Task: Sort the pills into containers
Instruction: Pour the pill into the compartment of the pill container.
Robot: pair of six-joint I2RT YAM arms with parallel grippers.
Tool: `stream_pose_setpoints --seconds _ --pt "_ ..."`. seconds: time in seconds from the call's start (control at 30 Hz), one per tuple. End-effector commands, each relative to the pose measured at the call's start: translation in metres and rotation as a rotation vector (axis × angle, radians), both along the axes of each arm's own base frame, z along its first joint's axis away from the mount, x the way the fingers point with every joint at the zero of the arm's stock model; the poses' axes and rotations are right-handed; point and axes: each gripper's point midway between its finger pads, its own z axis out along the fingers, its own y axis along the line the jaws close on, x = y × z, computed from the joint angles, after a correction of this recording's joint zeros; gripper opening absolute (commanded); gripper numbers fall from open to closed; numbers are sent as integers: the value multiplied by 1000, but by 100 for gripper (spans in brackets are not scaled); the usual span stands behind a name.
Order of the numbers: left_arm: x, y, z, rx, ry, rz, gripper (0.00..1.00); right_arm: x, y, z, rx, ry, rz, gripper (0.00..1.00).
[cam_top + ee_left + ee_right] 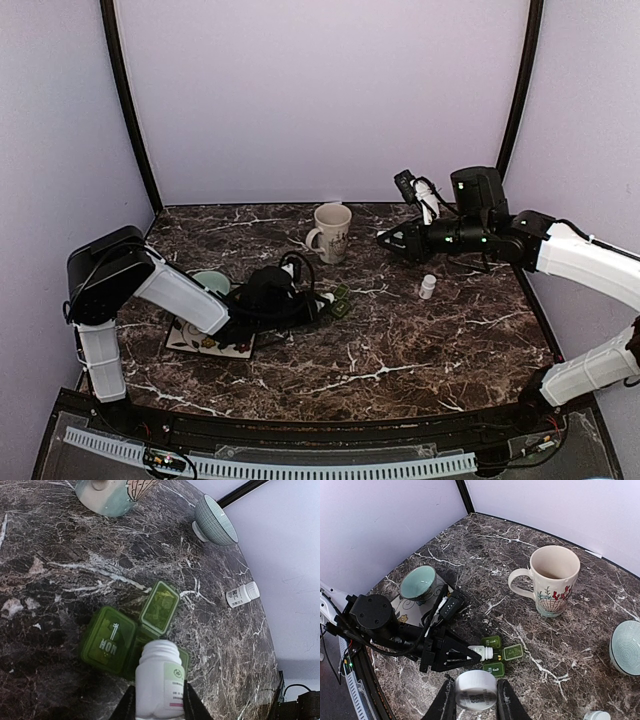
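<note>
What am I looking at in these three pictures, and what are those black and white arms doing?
These are two robot arms, each ending in a two-finger gripper. The wide picture is taken from above and behind them. The other two come from a camera on each wrist.

On the dark marble table stand a cream flowered ceramic mug, a teal bowl on a patterned tile, a striped grey-green bowl, a small white bottle and a dark green plastic pill box with at least one lid open.

The left gripper holds a white plastic pill bottle, its uncapped neck pointing at the box. The right gripper is closed on a small white round item, perhaps a cap; I cannot tell.
</note>
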Motion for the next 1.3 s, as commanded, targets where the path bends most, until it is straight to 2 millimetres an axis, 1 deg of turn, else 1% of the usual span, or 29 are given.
stream_pose_setpoints --seconds 0.0,0.53,0.73,0.87,0.93,1.07,1.17,1.2,1.27 --pt "1 -7 28 -23 -40 -9 0 5 3 15 33 -23 -1 0" --pt "-2 -3 27 -47 -44 -2 0 5 3 15 34 -20 1 0" --pt "-6 4 23 -57 -48 7 0 5 3 15 33 -21 -1 0" --pt "-9 7 25 -102 -63 8 0 5 3 13 33 -17 -1 0" --pt "-12 8 29 -135 -80 -2 0 5 4 13 34 -14 2 0" --pt "-17 4 45 -208 -134 -43 0 6 6 10 35 -1 8 0" --pt "-22 6 57 -252 -169 -69 0 6 9 11 47 6 12 0" --pt "-24 8 59 -259 -176 -74 0 7 9 14 53 5 10 0" --pt "-28 11 69 -287 -197 -92 0 7 11 19 63 4 14 0"
